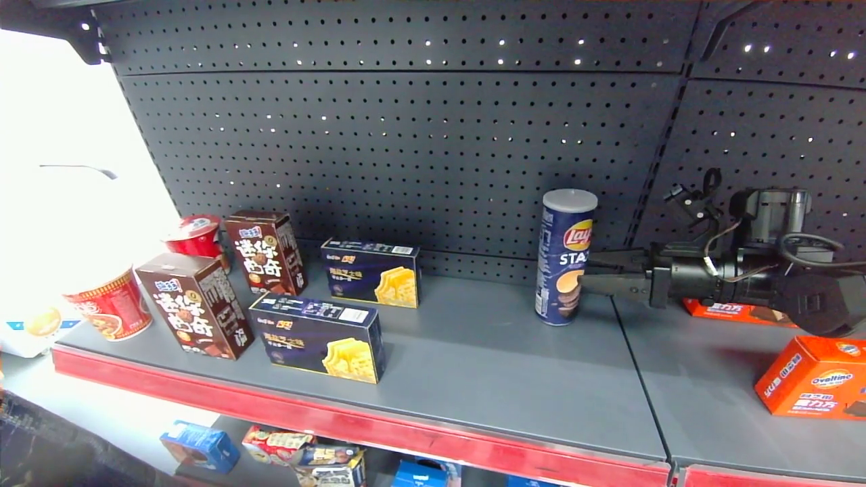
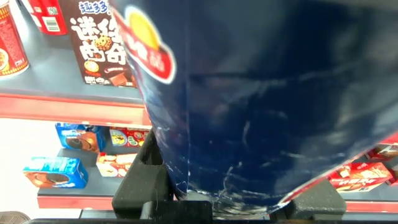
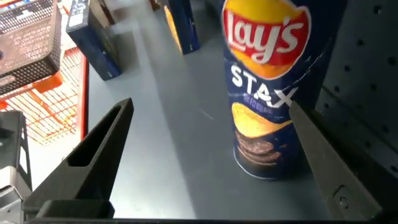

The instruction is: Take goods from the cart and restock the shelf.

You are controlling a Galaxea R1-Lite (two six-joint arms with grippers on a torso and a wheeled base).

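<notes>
Pincer (image 3: 210, 104) on right, splayed near can (image 3: 264, 93)

Brown boxes (image 1: 196, 314), navy boxes (image 1: 318, 337), red cups (image 1: 111, 308) and orange boxes (image 1: 812, 375)

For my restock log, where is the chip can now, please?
The can stands upright on the grey shelf, right of centre in the head view, beside the open right gripper.

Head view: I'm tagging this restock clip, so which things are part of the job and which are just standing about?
In the job: chip can, at the open right gripper; blue pack in the left gripper; shelf.
Standing about: brown boxes, blue boxes, noodle cups, orange boxes.
</notes>
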